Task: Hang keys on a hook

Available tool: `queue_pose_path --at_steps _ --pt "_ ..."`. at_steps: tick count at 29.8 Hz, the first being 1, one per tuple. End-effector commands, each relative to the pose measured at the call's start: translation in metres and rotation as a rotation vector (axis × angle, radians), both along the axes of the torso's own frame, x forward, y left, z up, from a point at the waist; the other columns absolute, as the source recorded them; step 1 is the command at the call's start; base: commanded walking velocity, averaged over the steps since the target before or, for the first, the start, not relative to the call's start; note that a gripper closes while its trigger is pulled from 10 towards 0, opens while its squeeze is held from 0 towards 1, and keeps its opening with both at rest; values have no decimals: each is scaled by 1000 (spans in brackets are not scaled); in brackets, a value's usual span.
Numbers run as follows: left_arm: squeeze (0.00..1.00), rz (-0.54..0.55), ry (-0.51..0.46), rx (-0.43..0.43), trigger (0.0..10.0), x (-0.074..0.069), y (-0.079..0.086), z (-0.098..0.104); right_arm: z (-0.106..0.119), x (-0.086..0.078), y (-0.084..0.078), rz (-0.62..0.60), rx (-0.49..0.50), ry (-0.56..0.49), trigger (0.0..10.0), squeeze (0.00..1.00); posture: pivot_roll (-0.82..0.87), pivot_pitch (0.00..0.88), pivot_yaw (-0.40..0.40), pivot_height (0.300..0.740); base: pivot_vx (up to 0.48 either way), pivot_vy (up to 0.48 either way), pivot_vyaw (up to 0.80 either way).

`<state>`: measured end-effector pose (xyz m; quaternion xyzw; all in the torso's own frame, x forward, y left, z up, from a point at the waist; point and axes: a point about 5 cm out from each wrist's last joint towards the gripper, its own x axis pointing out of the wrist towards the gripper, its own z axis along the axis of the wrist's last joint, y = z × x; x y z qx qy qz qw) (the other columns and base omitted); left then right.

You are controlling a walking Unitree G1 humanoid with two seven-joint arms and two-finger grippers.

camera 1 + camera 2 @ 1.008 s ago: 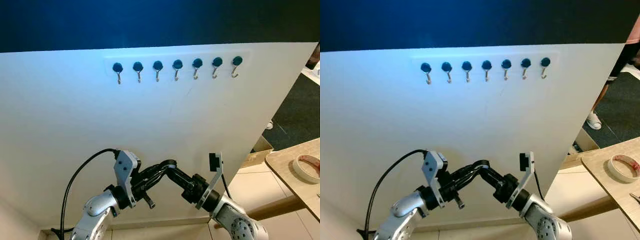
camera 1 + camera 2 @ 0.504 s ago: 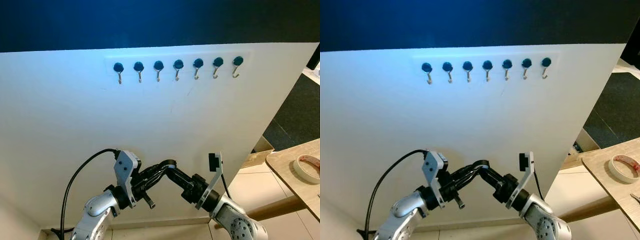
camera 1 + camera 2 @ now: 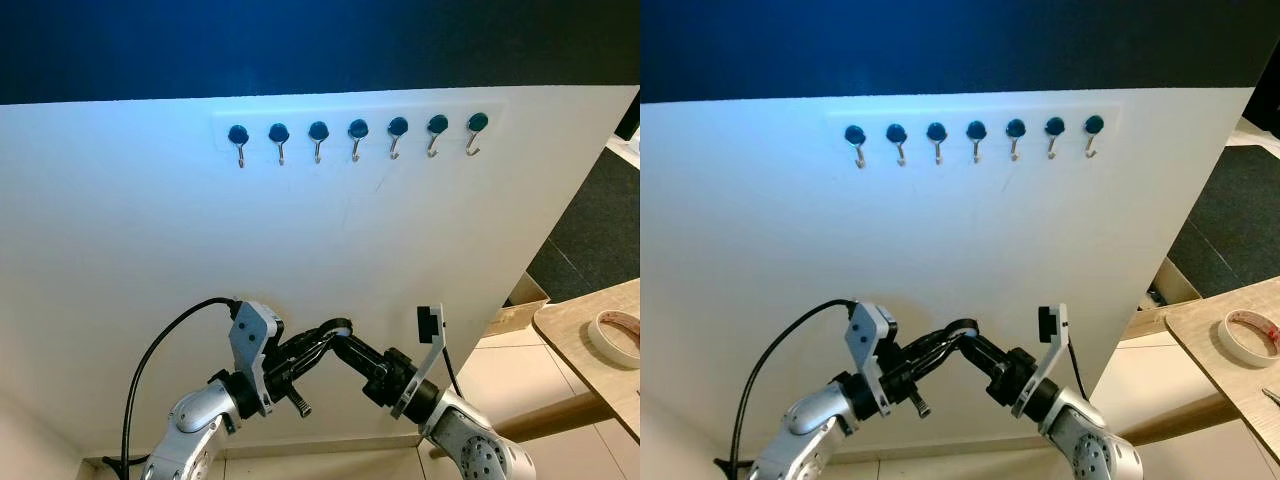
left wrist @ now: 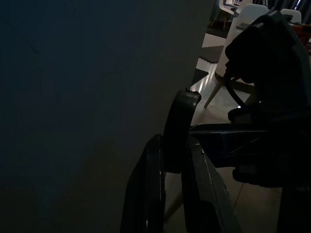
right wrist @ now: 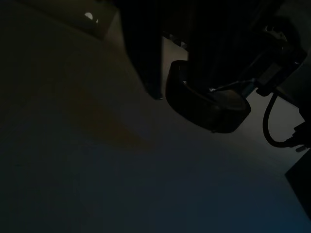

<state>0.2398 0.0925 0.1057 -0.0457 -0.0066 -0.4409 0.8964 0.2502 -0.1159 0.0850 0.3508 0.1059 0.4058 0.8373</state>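
Low against the white wall panel (image 3: 300,230), the two grippers meet tip to tip, well below the row of seven hooks (image 3: 354,135). Each hook is a small silver wire curl hanging from a round dark-teal knob, set in a line on a pale strip near the top of the panel, under a dark blue band of wall (image 3: 300,40).

Reaching in from the left, the left gripper (image 3: 318,340) points right and slightly up; the right gripper (image 3: 340,342) reaches in from the right toward it. Between their tips sits a dark rounded loop (image 3: 335,327), too small in the head views to identify. Seen from the left wrist, the left fingers (image 4: 153,189) stand close together, clamped on a dark curved strap-like piece (image 4: 180,126) that rises between them. From the right wrist, a dark oval loop (image 5: 206,102) shows in deep shade; whether the right fingers grip it cannot be told. No keys can be made out.

At the far right, a light wooden counter (image 3: 580,350) carries a roll of pale tape (image 3: 615,335). A black cable (image 3: 160,360) arcs from the left arm.
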Motion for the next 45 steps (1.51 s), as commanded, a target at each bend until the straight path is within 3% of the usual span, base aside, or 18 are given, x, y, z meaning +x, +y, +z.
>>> queue_pose_path --at_steps 1,5,10,11,12,19,21,26,31,34,35,37,45 --pt "0 4 -2 3 10000 0 -1 0 -2 0 -1 -10 -2 13 10000 1000 37 46 8 740 0 0 0" --pt "0 13 0 1 9647 1 0 0 -3 2 -3 -33 -6 17 10000 1000 38 49 8 740 0 0 0" --pt "0 21 2 5 9882 1 1 0 -6 6 -7 -87 -44 17 10000 976 38 50 7 740 0 0 0" --pt "0 25 2 7 10000 2 2 -1 -6 7 -7 -97 -48 17 10000 180 39 52 7 740 0 0 0" --pt "0 28 2 8 10000 2 2 -1 -6 8 -8 -104 -49 18 10000 0 39 52 7 740 0 0 0" --pt "0 68 -8 22 10000 5 6 -1 -8 9 -13 -128 -60 21 10000 0 41 54 7 740 0 0 0" --pt "0 145 -11 69 10000 12 15 -6 -15 8 -20 -153 -96 36 10000 0 40 55 8 740 0 0 0" --pt "0 174 -23 128 10000 14 22 -10 -25 6 -26 -170 -142 58 10000 0 40 56 7 740 0 0 0" --pt "0 287 -42 202 10000 23 43 -11 -54 -3 -42 -234 -268 147 10000 0 42 58 7 740 0 0 0" --pt "0 352 -32 70 10000 27 52 1 -69 -9 -52 -288 -325 204 10000 0 42 59 7 740 0 0 0" --pt "0 352 -32 70 10000 27 52 1 -69 -9 -52 -288 -325 204 10000 0 42 59 7 740 0 0 0" --pt "0 342 -9 -99 10000 26 54 15 -84 -16 -58 -314 -433 247 10000 0 41 60 8 740 0 0 0" --pt "0 342 -9 -99 10000 26 54 15 -84 -16 -58 -314 -433 247 10000 0 41 60 8 740 0 0 0"
